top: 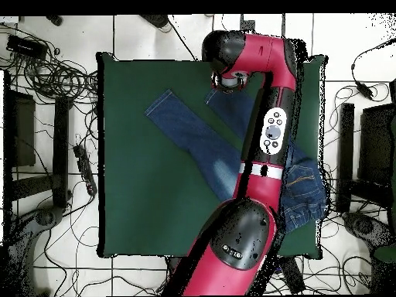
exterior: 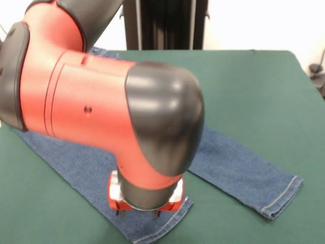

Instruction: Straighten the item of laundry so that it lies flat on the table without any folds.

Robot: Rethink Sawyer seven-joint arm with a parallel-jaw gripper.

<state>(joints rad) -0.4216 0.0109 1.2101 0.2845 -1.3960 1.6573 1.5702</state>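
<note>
The blue denim jeans (exterior: 238,168) lie on the dark green table (exterior: 244,86) with the two legs spread apart in a V. One leg runs to the right and ends in a stitched hem. The other runs toward the table's near edge, under the arm. My gripper (exterior: 139,211) hangs low over that second leg's hem end, and the arm's elbow hides most of it. In the overhead view the jeans (top: 193,135) spread from a bunched waist at the table's (top: 139,201) right side. The gripper (top: 228,81) is over one leg's end near the top edge.
The robot's black pedestal column (exterior: 167,23) stands behind the table's far side. In the overhead view, cables (top: 46,69) and black equipment (top: 19,131) lie on the tiled floor left and right of the table. My arm (top: 267,139) crosses the jeans' waist end.
</note>
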